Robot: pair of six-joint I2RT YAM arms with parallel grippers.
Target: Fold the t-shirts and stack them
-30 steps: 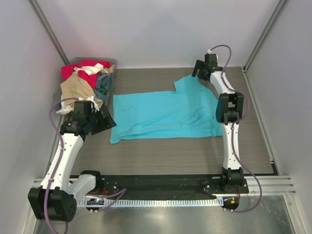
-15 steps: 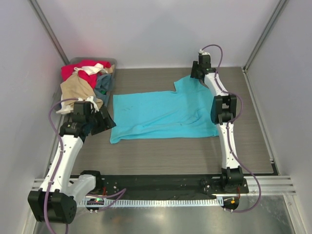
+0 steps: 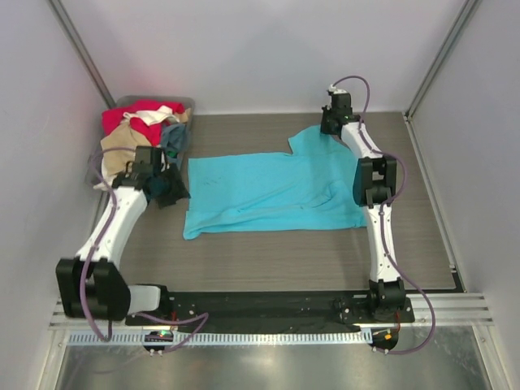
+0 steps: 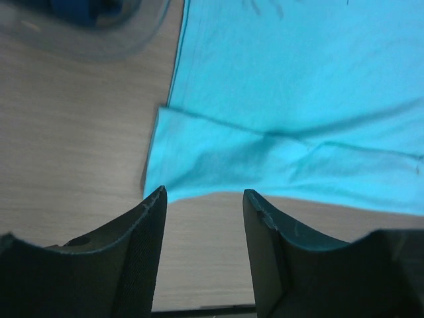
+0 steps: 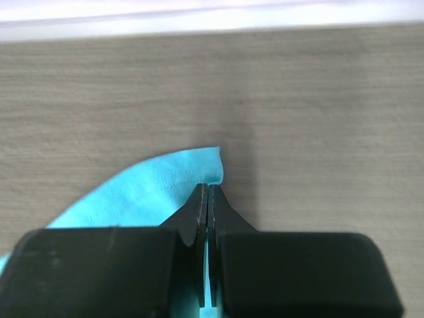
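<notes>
The bin (image 3: pixel 154 101) holds piled red, tan and dark t-shirts (image 3: pixel 134 130); the turquoise t-shirt (image 3: pixel 268 191) lies spread on the table (image 3: pixel 268 260). Only the wrist views show the grips — right gripper (image 5: pixel 207 189) pinched on its sleeve (image 5: pixel 179 173), left gripper (image 4: pixel 202 195) spread apart.

Plain bright turquoise t-shirt (image 3: pixel 268 191); grey-brown wood-grain table (image 3: pixel 284 260); red shirt (image 3: pixel 138 110), tan shirt (image 3: pixel 123 148) and dark blue-grey shirt (image 3: pixel 173 140)

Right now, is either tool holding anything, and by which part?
The right tool is shut on the turquoise shirt, pinching the tip of its far corner. The left tool is open and holds nothing.
</notes>
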